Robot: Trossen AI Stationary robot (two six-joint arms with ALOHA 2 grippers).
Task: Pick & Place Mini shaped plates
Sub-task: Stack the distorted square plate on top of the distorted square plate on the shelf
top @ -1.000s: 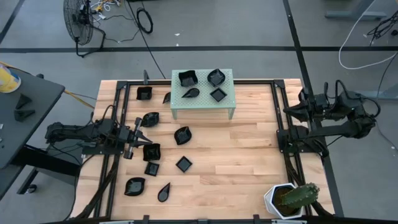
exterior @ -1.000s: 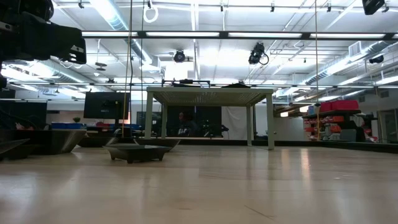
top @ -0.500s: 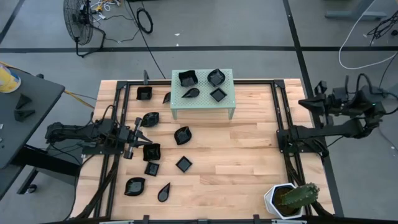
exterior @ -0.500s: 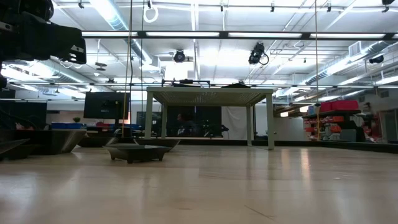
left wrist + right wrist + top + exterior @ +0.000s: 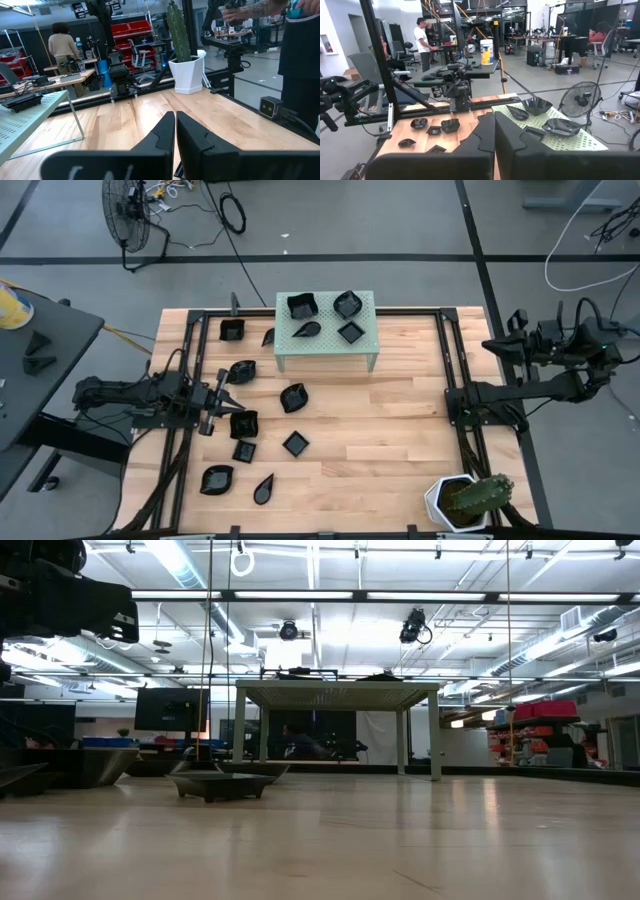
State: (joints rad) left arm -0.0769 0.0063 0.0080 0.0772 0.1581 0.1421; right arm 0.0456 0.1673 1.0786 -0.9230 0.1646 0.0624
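**At the table's nine o'clock edge: fingers clenched on nothing, plates crowded close**

At the nine o'clock edge of the table (image 5: 400,430) my left gripper (image 5: 226,402) is held well above the wood with its fingers clenched and empty, tips pointing level, high over a wavy black plate (image 5: 243,423). My right gripper (image 5: 497,346) hangs off the three o'clock side, pulled back, also clenched on nothing.

My worry is the crowding. Nine small plates (image 5: 294,397) lie loose on the wood from the centre out toward seven and eleven o'clock, some nearly touching. I judge that a closed gripper driven down would shove the nearest one into its neighbours rather than lift it. The rims look glossy and shallow, so a pinch could slip.

Four more plates (image 5: 301,306) already rest on the pale green stand (image 5: 325,350) at twelve o'clock; a careless drop could knock them. The cactus pot (image 5: 452,502) stands clear at five o'clock.
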